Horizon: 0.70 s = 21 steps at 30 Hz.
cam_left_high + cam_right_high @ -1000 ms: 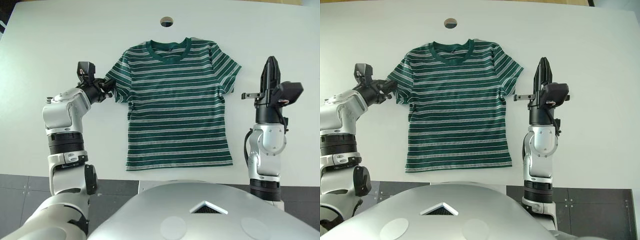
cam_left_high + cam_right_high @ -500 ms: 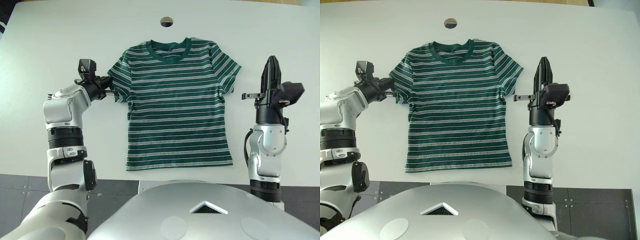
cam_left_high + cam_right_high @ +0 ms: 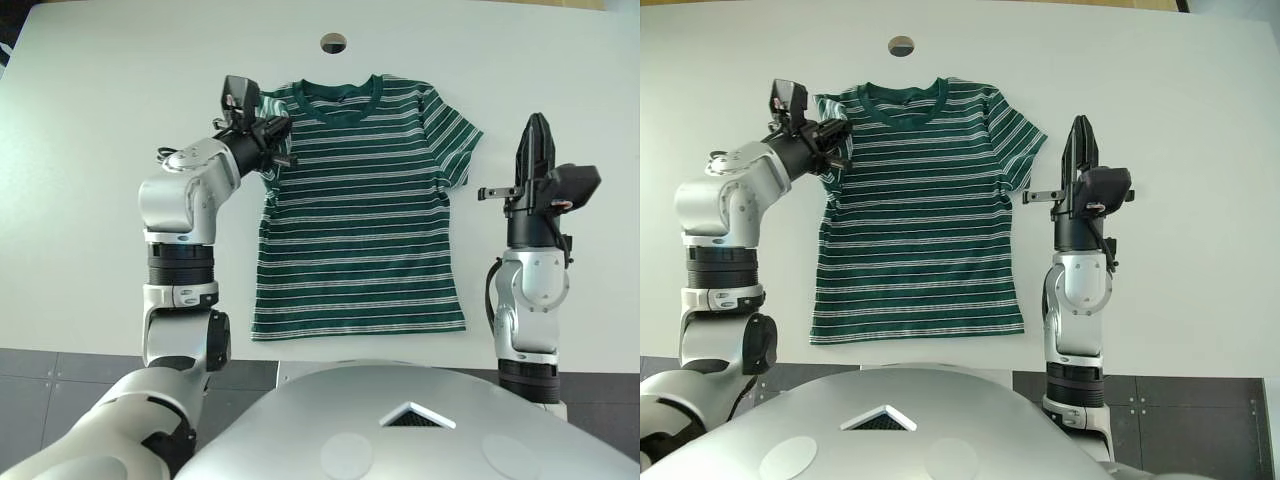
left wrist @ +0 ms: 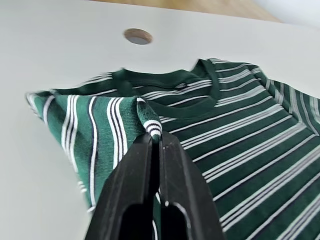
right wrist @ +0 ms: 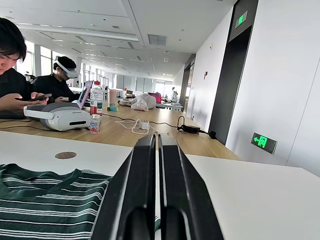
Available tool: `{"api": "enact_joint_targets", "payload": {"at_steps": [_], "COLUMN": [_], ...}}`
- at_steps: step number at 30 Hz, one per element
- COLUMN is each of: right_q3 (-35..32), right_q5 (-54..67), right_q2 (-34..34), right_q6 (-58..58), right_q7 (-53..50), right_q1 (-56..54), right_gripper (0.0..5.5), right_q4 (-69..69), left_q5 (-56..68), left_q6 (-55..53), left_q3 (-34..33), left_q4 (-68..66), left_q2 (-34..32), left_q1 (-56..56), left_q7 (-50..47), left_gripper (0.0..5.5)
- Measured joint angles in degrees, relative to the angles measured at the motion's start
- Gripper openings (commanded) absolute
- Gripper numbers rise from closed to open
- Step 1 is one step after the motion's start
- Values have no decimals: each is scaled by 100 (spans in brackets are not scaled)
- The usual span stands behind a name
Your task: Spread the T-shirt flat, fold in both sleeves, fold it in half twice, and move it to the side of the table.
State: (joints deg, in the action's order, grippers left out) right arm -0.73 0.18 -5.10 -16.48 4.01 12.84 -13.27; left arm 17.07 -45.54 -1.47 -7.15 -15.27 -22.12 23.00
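Green-striped T-shirt (image 3: 360, 230) is lying flat under your left gripper (image 4: 156, 137), which is pinching one sleeve (image 4: 95, 125) over the chest; your right gripper (image 3: 533, 135) is standing clenched and empty beside the other sleeve (image 3: 455, 140), with both halvings and the shift aside waiting.

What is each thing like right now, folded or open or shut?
T-shirt: lying flat, not yet folded in half.
left sleeve: lifted, folded in over the chest.
right sleeve: spread flat.
left end effector: shut on left sleeve.
right end effector: shut, empty, pointing forward.

Green striped T-shirt (image 3: 355, 210), left sleeve folded inward
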Motion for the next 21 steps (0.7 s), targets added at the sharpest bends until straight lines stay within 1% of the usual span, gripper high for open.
{"api": "enact_joint_targets", "payload": {"at_steps": [2,3,7,8,10,11,12,14,17,21], "right_q3": [4,3,-77,-139,-273,-328,-354,-378,-285,-220], "right_q5": [-7,9,339,464,611,638,650,665,516,340], "right_q2": [-11,-30,-287,-431,-630,-767,-865,-1030,-1150,-1201], "right_q6": [193,411,1927,2459,2972,3173,3302,3505,3506,3287], "right_q7": [2,28,351,495,673,752,841,1022,1156,1247], "right_q1": [-85,-167,-984,-1312,-1719,-1944,-2117,-2533,-2866,-3238], "right_gripper": [10,10,78,97,136,148,167,195,195,195], "right_q4": [44,83,436,577,857,1112,1355,2142,3039,3931], "left_q5": [-119,-192,-498,-565,-668,-709,-728,-746,-649,-161], "left_q6": [53,90,327,433,523,569,583,621,633,592], "left_q3": [223,291,428,470,535,562,577,588,503,209], "left_q4": [-339,-533,-1207,-1347,-1450,-1474,-1483,-1479,-1102,173], "left_q2": [221,278,311,317,319,325,336,367,431,598], "left_q1": [-189,-270,-359,-399,-466,-474,-480,-477,-319,-56], "left_q7": [-74,-125,-224,-223,-223,-220,-218,-220,-197,-151], "left_gripper": [11,22,82,97,131,139,158,161,161,161]}}
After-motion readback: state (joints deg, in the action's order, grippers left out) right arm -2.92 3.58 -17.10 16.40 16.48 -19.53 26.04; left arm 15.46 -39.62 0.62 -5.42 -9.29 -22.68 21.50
